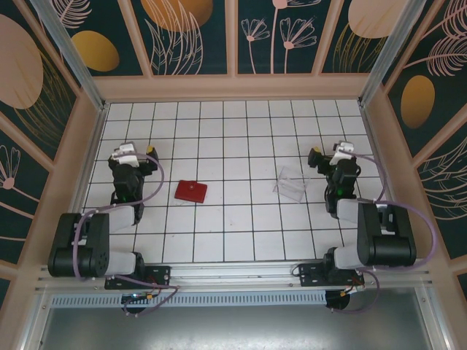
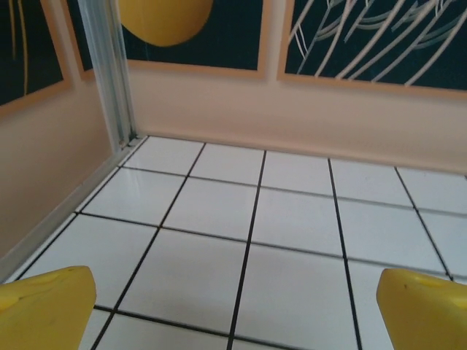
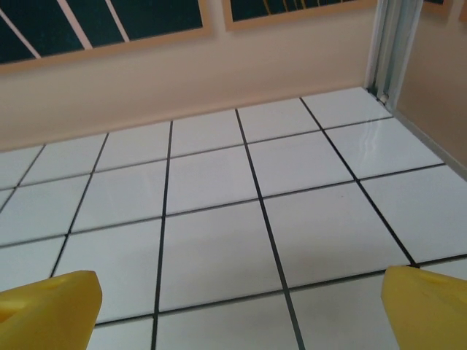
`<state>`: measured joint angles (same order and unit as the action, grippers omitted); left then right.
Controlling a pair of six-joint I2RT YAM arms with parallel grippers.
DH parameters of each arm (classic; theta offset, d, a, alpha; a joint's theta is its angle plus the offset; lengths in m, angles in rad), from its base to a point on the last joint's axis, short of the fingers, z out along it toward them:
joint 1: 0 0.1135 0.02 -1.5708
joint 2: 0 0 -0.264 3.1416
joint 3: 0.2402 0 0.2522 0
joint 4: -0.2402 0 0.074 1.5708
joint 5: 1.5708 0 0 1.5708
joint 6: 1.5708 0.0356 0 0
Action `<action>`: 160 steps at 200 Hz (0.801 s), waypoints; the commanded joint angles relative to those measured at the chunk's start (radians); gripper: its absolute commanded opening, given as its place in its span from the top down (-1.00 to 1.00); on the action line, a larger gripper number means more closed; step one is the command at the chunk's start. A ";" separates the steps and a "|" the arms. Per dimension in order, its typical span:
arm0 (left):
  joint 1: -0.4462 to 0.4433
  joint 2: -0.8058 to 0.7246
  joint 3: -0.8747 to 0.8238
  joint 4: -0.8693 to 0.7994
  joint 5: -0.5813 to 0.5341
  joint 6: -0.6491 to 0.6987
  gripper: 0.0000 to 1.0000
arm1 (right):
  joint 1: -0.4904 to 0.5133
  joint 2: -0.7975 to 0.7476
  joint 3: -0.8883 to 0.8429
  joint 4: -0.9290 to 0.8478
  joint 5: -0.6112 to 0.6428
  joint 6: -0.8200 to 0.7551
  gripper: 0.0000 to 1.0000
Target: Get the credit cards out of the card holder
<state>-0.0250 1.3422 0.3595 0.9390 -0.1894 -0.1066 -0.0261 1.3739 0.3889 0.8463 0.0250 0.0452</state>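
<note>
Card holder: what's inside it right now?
The card holder lies shut on the table, red outer face up. Its inside is covered, so what it holds cannot be seen.

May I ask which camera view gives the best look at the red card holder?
The top external view: the card holder lies flat on the tiles, left of centre. Both wrist cameras face tiles and wall.
</note>
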 commanded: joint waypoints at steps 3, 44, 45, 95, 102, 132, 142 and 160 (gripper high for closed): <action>-0.022 -0.079 0.090 -0.256 -0.014 -0.094 -0.97 | 0.003 -0.086 0.116 -0.365 -0.019 0.101 -0.98; -0.082 -0.111 0.234 -0.576 0.080 -0.218 -0.97 | 0.014 -0.142 0.229 -0.764 -0.174 0.288 -0.85; -0.084 -0.111 0.235 -0.585 0.083 -0.220 -0.97 | 0.014 -0.143 0.229 -0.769 -0.175 0.295 -0.85; -0.119 -0.074 0.311 -0.803 0.183 -0.297 -0.94 | 0.075 -0.210 0.228 -1.061 -0.132 0.423 -0.51; -0.121 -0.070 0.319 -0.832 0.184 -0.298 -0.94 | 0.084 -0.221 0.228 -1.089 -0.121 0.433 -0.47; -0.127 -0.036 0.367 -0.937 0.215 -0.293 -0.92 | 0.129 -0.227 0.245 -1.162 -0.066 0.472 -0.21; -0.130 -0.031 0.372 -0.948 0.222 -0.292 -0.92 | 0.143 -0.209 0.255 -1.160 -0.058 0.473 -0.09; -0.130 -0.027 0.370 -0.951 0.225 -0.296 -0.92 | 0.165 -0.164 0.280 -1.161 -0.050 0.476 0.09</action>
<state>-0.1493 1.3075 0.7017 0.0570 0.0036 -0.3817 0.1108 1.1690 0.6121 -0.2600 -0.0704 0.4847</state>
